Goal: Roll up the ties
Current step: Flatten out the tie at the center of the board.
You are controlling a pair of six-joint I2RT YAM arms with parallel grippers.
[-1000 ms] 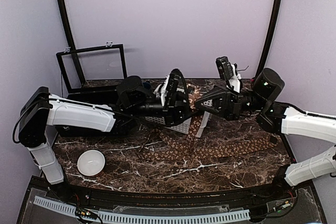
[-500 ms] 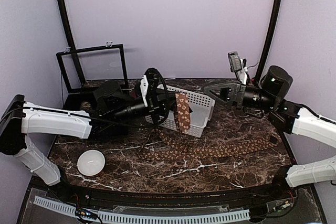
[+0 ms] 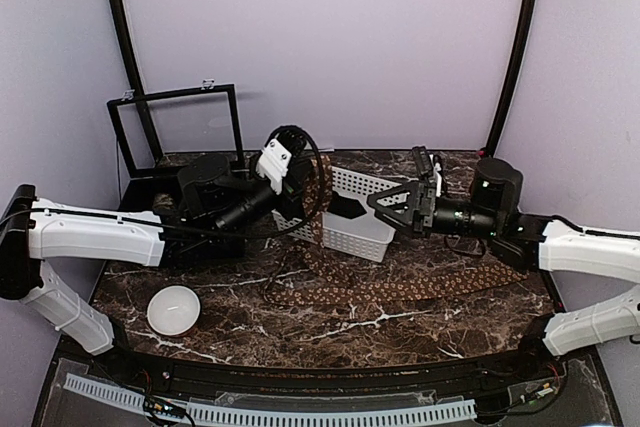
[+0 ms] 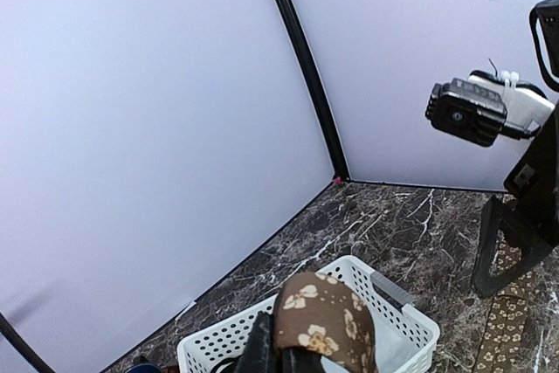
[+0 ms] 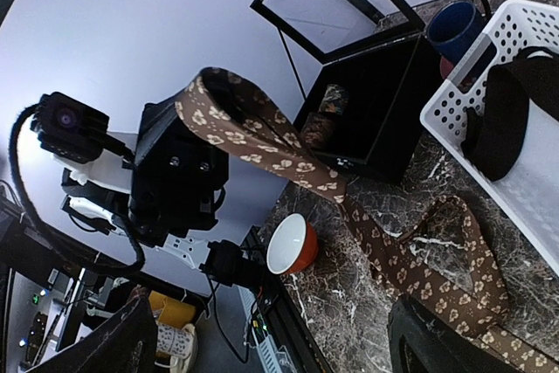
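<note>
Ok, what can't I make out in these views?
- Left hand grip: left wrist view, cut by the bottom edge and covered by the brown patterned cloth necktie.
- Black box interior: top view, too dark and small.
- White plastic basket contents: top view, partly hidden by the necktie and left hand.

Tie (image 4: 325, 321) end draped over left gripper (image 4: 284, 357), jaws pinched on it. White basket (image 4: 397, 334) beneath. Marble table (image 4: 384, 224) beyond. Right gripper (image 4: 505, 246) at right edge, 1 camera (image 4: 467, 111) above it. Black pole (image 4: 301, 67) against lilac wall.
</note>
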